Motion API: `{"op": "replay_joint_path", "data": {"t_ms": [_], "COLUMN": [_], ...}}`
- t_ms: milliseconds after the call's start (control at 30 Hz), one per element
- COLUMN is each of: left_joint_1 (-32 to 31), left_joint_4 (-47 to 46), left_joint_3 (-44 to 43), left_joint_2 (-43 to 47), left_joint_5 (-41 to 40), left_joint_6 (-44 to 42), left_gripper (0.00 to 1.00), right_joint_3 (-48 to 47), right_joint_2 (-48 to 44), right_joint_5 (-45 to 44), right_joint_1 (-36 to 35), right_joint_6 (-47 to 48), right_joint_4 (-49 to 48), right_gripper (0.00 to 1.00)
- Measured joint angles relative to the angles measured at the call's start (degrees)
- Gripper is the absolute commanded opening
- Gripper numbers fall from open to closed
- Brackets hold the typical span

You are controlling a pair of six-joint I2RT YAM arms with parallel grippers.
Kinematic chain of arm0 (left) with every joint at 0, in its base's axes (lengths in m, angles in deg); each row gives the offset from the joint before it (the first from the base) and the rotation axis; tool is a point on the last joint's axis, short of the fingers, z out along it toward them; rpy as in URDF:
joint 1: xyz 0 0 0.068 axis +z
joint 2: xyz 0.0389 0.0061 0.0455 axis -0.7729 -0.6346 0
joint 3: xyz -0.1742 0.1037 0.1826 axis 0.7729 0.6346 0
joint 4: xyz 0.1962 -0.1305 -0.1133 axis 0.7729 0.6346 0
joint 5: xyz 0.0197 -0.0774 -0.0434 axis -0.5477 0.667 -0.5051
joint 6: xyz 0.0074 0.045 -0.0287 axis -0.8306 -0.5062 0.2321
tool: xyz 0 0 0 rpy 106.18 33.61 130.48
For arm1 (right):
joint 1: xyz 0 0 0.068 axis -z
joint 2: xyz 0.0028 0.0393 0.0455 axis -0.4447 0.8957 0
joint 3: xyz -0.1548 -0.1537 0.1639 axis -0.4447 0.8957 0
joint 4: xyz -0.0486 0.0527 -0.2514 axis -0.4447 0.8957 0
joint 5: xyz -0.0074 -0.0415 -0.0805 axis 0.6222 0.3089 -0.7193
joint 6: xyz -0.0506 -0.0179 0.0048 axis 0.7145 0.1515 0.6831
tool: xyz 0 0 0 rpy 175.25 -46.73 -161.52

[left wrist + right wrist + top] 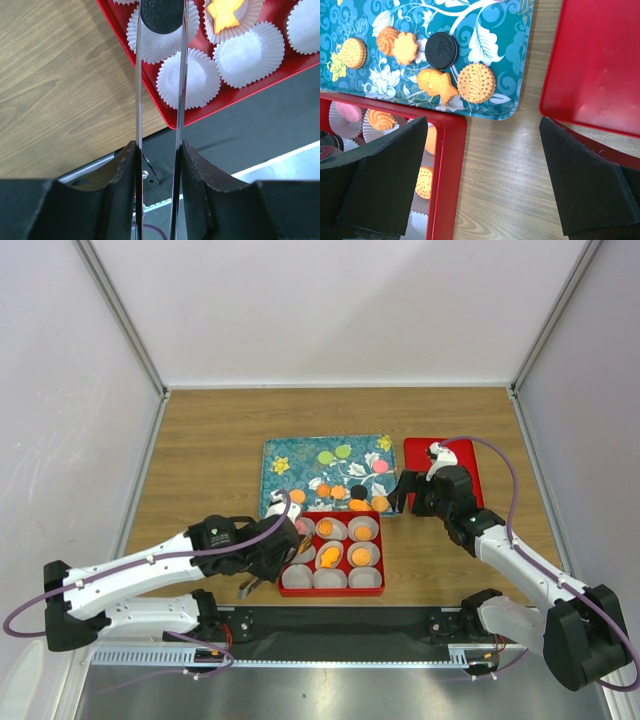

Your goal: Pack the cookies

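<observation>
the left gripper [159, 155] is clamped on a pair of metal tongs [138, 100]. the tong tips pinch a black cookie [161, 15] over the left side of the red box [235, 97], above white paper cups [200, 80]; the nearest cups are empty. cups further in hold orange cookies [361, 556]. the right gripper [482, 150] hangs with its jaws spread wide and nothing between them, over the wooden table [505, 190] between the box, the teal tray [470, 15] and a red lid [600, 65]. more cookies lie near the tray's front edge.
</observation>
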Motion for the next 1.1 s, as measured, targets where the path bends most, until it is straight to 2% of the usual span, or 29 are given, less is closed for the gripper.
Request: {"op": "replay_joint_path", "data": {"t_ms": [433, 867, 1100], "left_joint_1": [-1.0, -1.3, -1.4], "left_joint_4": [2.0, 2.5, 2.8], "left_joint_3": [0.7, 0.7, 0.6], "left_joint_2": [1.0, 1.2, 1.2], "left_joint_5": [0.5, 0.5, 0.4], "left_joint_6": [0.7, 0.9, 0.8], "left_gripper": [0.43, 0.58, 0.54], "right_joint_3": [0.0, 0.0, 0.0], "right_joint_2": [0.1, 0.1, 0.1], "right_joint_5": [0.0, 0.0, 0.0], "right_joint_1": [-0.3, -0.4, -0.5], "right_joint_6": [0.0, 0.0, 0.0], "right_joint_4": [0.0, 0.0, 0.0], "right_gripper": [1.0, 1.0, 1.0]}}
